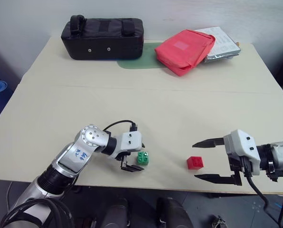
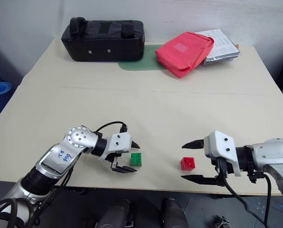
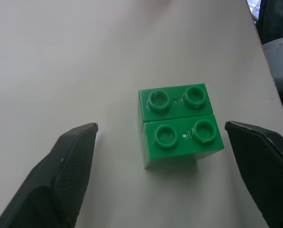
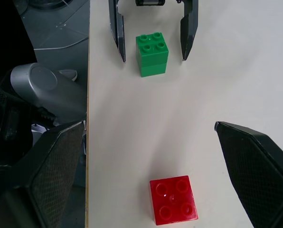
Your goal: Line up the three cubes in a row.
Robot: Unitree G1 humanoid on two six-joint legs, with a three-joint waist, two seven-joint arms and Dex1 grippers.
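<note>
On the table (image 1: pixel 146 109) I can see 2 of the 3 cubes, both near the front edge: the green cube (image 1: pixel 142 158) and the red cube (image 1: pixel 195 163), which stand well apart from each other but about the same way back from that edge. The orange-yellow cube I cannot find in these views, so I cannot say where it is. The left end effector (image 2: pixel 130 157) is wide open around the green cube; in the left wrist view its 2 fingers stand on both sides of the cube with free table between, so it holds nothing. The right end effector (image 1: pixel 212 159) is also wide open and empty, with the red cube lying between and a little in front of its fingertips, not touched by them. My judgement is that the green cube is already put at its place and the red one is the next to be taken or pushed closer. A row of 3 is not yet made: the gap between green and red looks too large, and the third cube must still be brought in. The black bag (image 1: pixel 102 37) and the red pouch (image 1: pixel 185 49) at the far side play no part
</note>
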